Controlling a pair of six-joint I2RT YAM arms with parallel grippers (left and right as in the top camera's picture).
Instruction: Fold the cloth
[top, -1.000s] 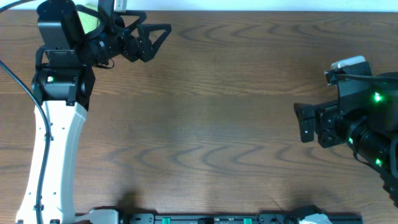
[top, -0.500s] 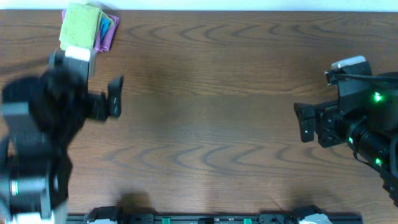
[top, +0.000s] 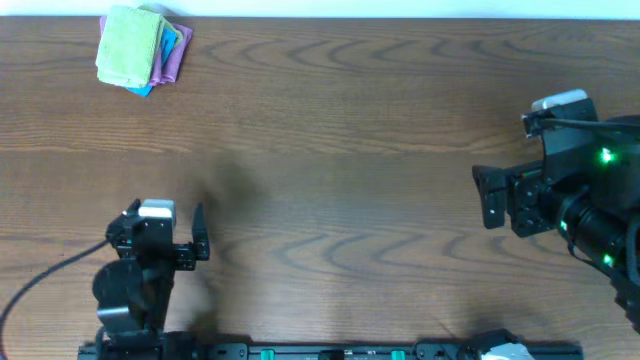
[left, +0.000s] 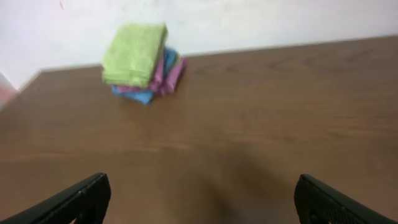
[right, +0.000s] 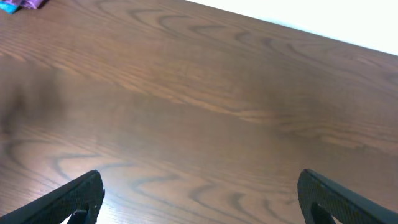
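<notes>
While the left end effector (left: 199, 202) and right end effector (right: 199, 194) gape open, the folded cloth (left: 134, 53) tops a crooked pile (left: 164, 76) far ahead; a bump could topple it.

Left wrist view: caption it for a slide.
Folded lime-green cloth tops purple cloth and blue cloth on the table; jaws open.

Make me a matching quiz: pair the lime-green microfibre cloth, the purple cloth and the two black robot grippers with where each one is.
Things:
1. lime-green folded microfibre cloth
2. purple cloth
3. left gripper
4. right gripper

Places:
a. open, above bare wood on the right side
b. lying on top, far left corner of the table
c. open, near the front edge, facing the cloths
d. peeking out from beneath another cloth

Pairs: 1-b, 2-d, 3-c, 4-a
</notes>
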